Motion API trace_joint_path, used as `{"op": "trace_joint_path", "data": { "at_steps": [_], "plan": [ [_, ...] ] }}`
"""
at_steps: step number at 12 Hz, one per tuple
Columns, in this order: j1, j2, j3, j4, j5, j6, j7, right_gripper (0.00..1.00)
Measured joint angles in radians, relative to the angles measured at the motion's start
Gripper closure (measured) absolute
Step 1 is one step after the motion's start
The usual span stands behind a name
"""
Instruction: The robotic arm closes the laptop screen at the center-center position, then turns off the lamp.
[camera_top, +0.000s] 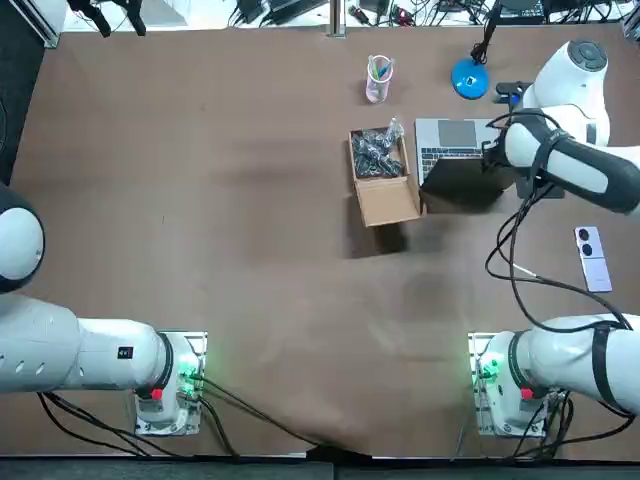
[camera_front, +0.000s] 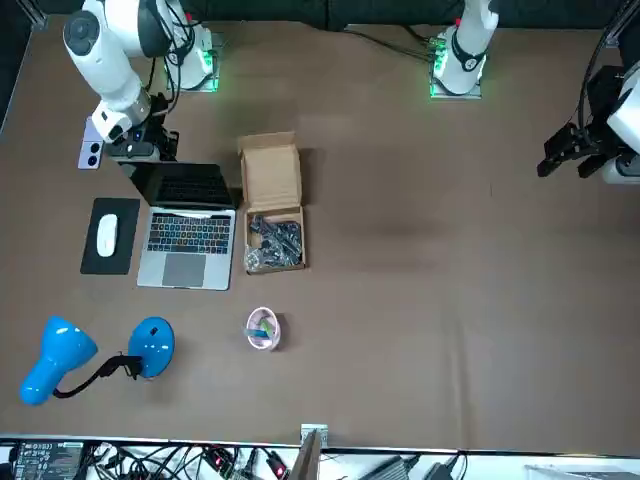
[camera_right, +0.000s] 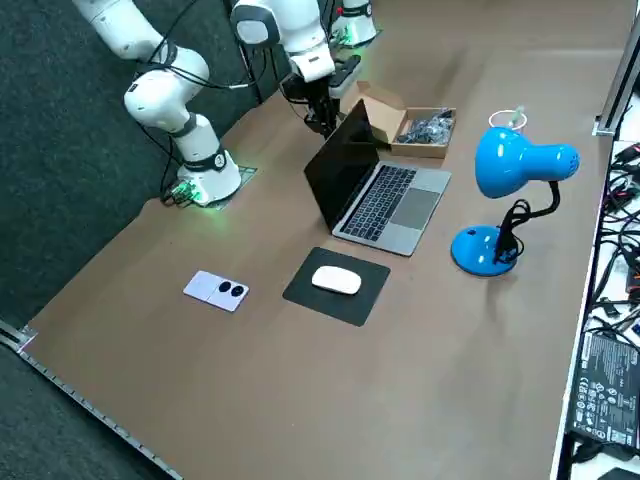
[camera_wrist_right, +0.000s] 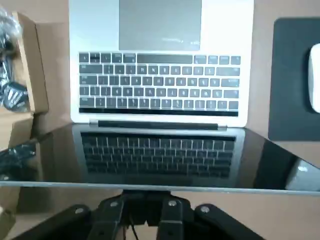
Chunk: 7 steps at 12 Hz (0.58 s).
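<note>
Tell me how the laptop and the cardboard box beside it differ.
The laptop is silver with a dark screen; the cardboard box is plain brown. The laptop's screen stands raised, the right gripper just behind its top edge; the box's flaps are folded outward. The laptop's deck shows keys and a trackpad; the box holds small dark parts. Both are open and sit side by side.

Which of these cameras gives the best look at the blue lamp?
The right side view: the lamp stands whole, with head, neck and base. The front view looks down on it; the top view catches only its base and some neck; the wrist view misses it. The right gripper is behind the laptop lid.
</note>
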Motion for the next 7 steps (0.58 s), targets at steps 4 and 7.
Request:
{"op": "trace_joint_path", "data": {
  "at_steps": [4, 7],
  "plan": [
    [-0.009, 0.102, -0.006, 0.099, 0.0, 0.016, 0.001, 0.98],
    [-0.023, 0.185, -0.01, 0.181, 0.0, 0.026, 0.001, 0.98]
  ]
}}
